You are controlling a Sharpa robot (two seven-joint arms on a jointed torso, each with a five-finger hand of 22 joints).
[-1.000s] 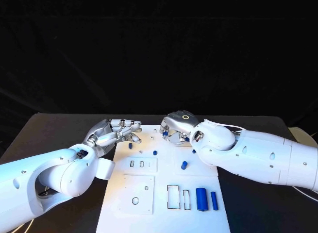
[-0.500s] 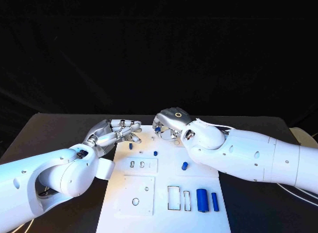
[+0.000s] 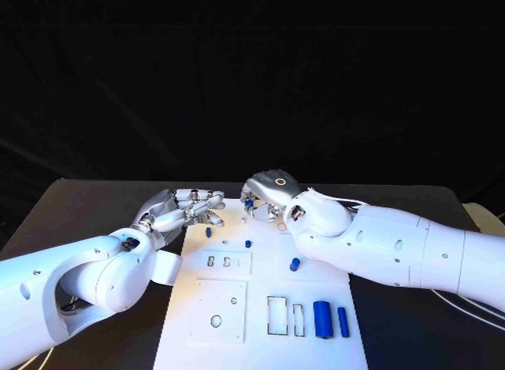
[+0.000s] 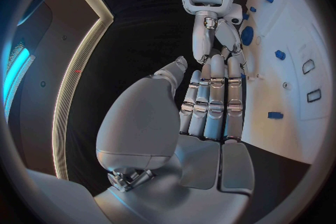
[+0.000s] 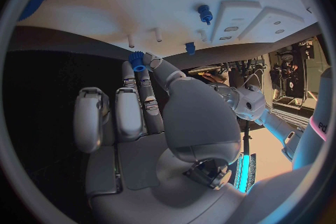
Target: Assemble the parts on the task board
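**Q:** What's your head cam giving you?

**A:** Both hands are up at the far end of the task board (image 3: pixel 319 312). My left hand (image 3: pixel 186 210) sits just off the board's far left corner, fingers laid together and stretched toward the right one, nothing in them as far as I can see. My right hand (image 3: pixel 270 197) is curled knuckles-up over the far edge, with a bit of blue (image 3: pixel 247 204) poking out under its fingertips. Nearer me than the hands there are small blue pegs (image 3: pixel 294 264) on the board, and two blue cylinders (image 3: pixel 322 319) lying by the slots at the near end.

**Q:** Left wrist?

**A:** The left hand (image 4: pixel 210 106) is flat, fingers pressed side by side, thumb off to one side, holding nothing. Its fingertips almost reach the right hand (image 4: pixel 223 31), which hangs there with a blue part (image 4: pixel 246 35) right at its fingers. The board runs alongside my fingers with a small blue peg (image 4: pixel 275 115) close to them.

**Q:** Right wrist?

**A:** Here it's clear: the right hand (image 5: pixel 150 117) pinches a little blue toothed part (image 5: pixel 136 60) between thumb and a fingertip, the other fingers folded in. That part is just off the board's edge, beside two white pins (image 5: pixel 144 38). Beyond the fingertips, another blue peg (image 5: pixel 204 13) stands in the board.
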